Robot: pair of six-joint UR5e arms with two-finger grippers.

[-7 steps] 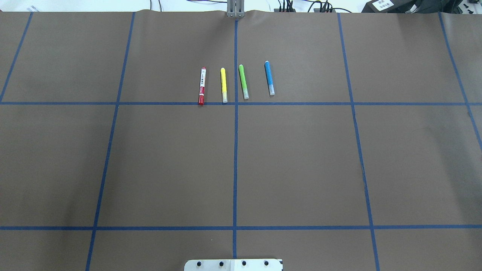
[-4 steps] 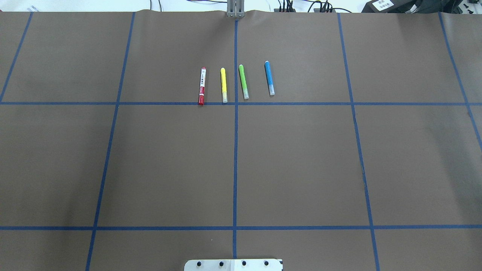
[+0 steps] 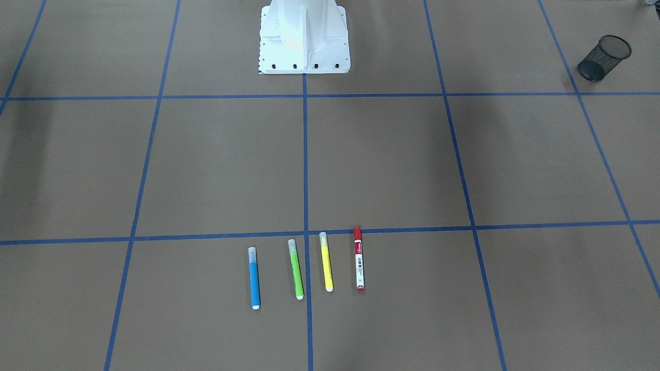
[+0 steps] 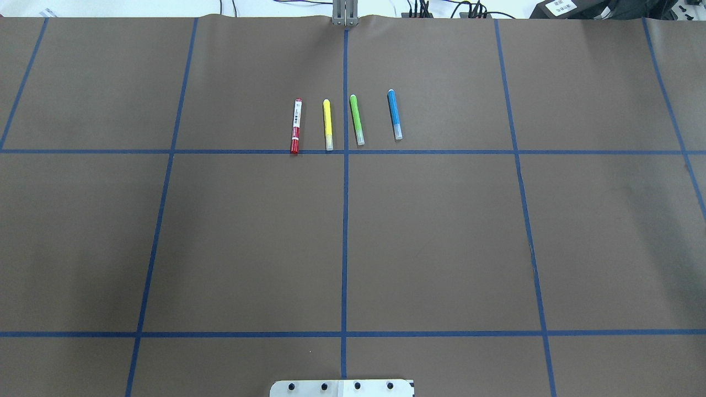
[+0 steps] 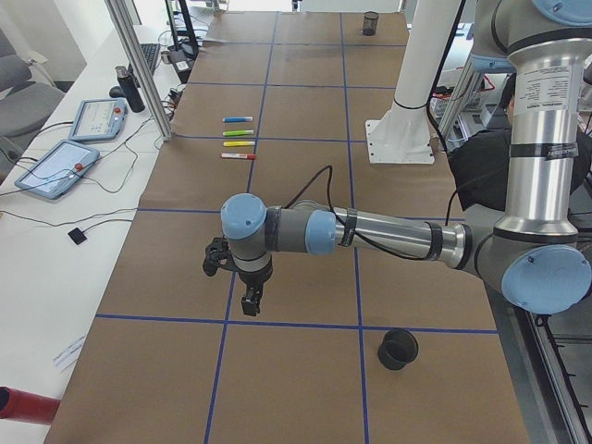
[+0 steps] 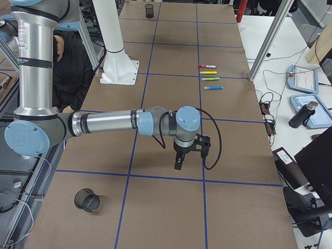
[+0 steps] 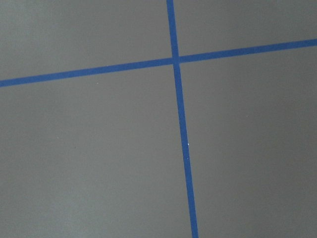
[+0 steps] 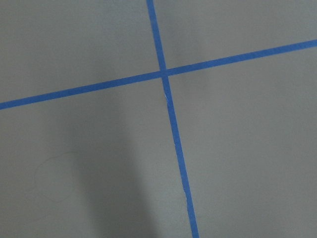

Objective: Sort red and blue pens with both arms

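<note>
Both arms have moved since the earlier overhead frames; all four pens lie where they lay.

- Table (image 4: 441,248): brown cover, divided into squares by blue tape lines (image 4: 345,231).
- Red pen (image 4: 296,125): leftmost of the row on the robot's side, white printed barrel, flat on the table. Its cap points toward the robot and the tip of the cap reaches the cross line of tape.
- Yellow pen (image 4: 327,124): just beside the red pen, not touching it, on the robot's left of the centre tape line.
- Green pen (image 4: 357,119): just across the centre line, slightly slanted.
- Blue pen (image 4: 394,114): rightmost, apart from the green pen, clear cap toward the robot and short of the cross line.
- Left arm (image 5: 370,236): stretched low over the table's left end, well apart from the pens.
- Left gripper (image 5: 251,302): pointing down above a tape crossing. Its jaws are open and hold nothing.
- Right arm (image 6: 109,123): stretched low over the right end, likewise far from the pens.
- Right gripper (image 6: 178,163): pointing down near a tape line. Its jaws are open and hold nothing.
- Left cup (image 5: 399,349): black mesh, standing near the left arm.
- Right cup (image 6: 86,199): black mesh, standing near the right arm.
- Both wrist views: bare cover and a tape crossing only.
</note>
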